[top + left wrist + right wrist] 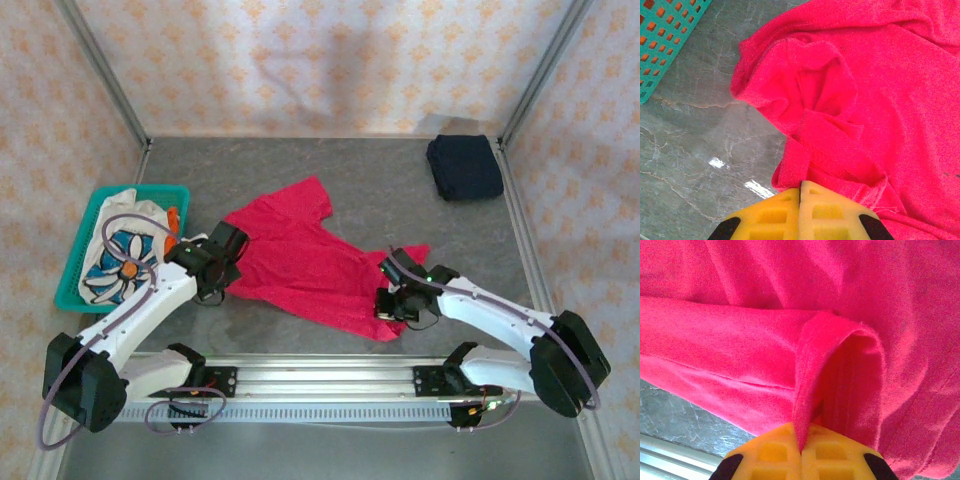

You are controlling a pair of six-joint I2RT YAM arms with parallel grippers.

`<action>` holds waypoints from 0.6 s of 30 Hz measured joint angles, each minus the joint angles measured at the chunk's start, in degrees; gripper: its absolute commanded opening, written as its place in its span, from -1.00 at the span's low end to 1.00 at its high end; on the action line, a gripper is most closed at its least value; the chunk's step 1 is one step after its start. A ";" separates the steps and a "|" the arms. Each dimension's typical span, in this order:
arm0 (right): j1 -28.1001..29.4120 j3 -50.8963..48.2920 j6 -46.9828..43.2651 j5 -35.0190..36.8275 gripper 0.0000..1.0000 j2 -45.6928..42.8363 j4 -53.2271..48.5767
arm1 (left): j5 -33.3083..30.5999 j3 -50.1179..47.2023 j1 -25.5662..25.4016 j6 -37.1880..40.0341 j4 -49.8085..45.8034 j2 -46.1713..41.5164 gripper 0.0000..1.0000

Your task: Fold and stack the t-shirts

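At least four t-shirts [300, 260], one basket [160, 190].

A teal basket [160, 192] sits at the grey table's [380, 180] left edge.

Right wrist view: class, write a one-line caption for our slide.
Right gripper shut on a fold of the red shirt, with grey table at lower left.

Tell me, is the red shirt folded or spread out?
Spread out, not folded: the red shirt lies open and rumpled across the table, sleeves showing.
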 measured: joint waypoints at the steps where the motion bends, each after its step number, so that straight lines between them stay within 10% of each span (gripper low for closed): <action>1: 0.00 0.00 0.11 0.15 -0.50 0.04 -0.02 | 0.00 0.00 0.00 0.00 0.00 -0.02 -1.00; 5: 0.00 0.48 -0.28 0.81 -0.50 0.92 0.15 | -0.02 0.00 0.00 0.00 0.00 -0.39 -1.00; 10: 0.11 0.90 -0.83 0.83 -1.00 2.69 1.11 | 0.00 0.00 0.00 -0.02 0.00 -0.96 -1.00; 18: 0.11 1.88 -1.33 2.01 -1.00 -0.07 -0.68 | -0.02 0.00 0.00 -0.02 0.00 -0.96 -1.00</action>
